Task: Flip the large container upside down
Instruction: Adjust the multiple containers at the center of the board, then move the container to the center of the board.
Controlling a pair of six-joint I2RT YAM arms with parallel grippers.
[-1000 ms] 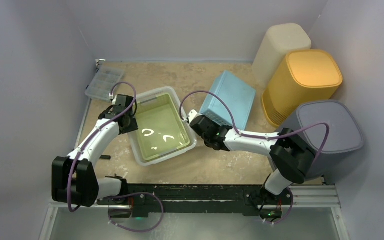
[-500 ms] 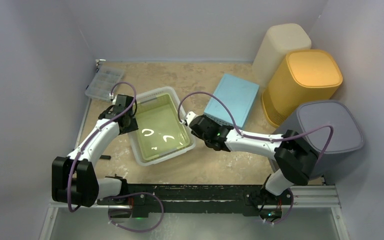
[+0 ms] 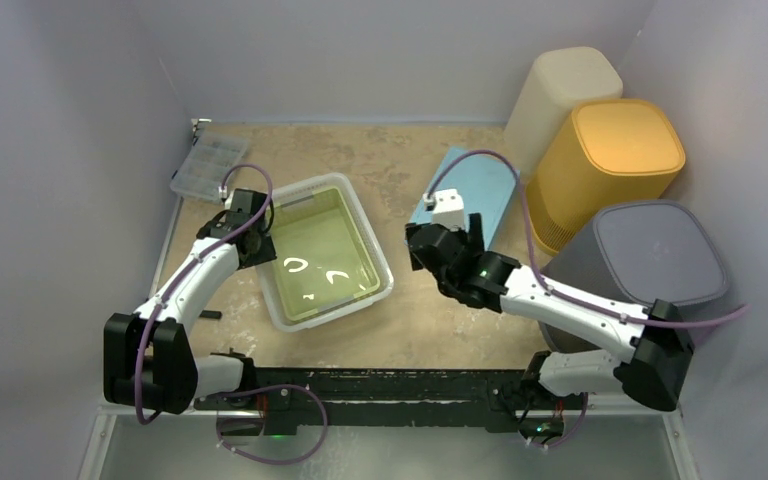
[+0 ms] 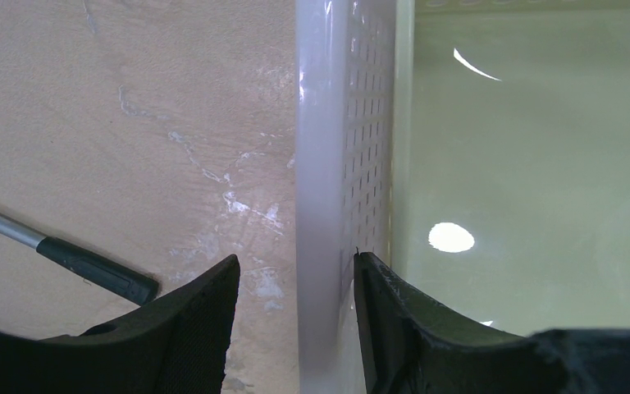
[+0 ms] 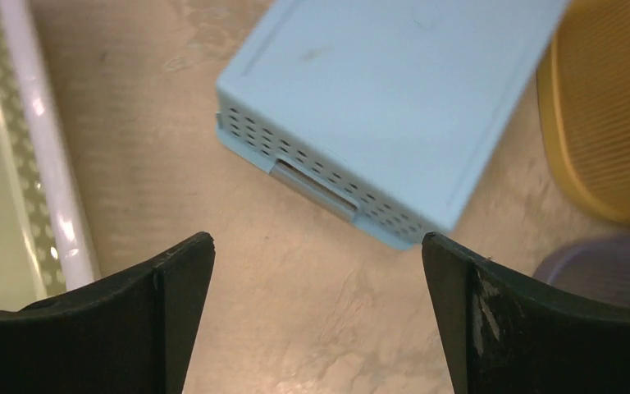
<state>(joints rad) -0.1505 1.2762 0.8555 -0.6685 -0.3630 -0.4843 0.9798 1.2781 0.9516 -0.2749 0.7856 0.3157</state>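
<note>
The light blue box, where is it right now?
In the top view, the light blue box lies on the table right of centre, between the clear bin on its left and the orange bin on its right.

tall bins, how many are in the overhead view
3: the cream bin in the far right corner, the yellow bin just in front of it, the grey bin at the near right. None seems hidden.
</note>
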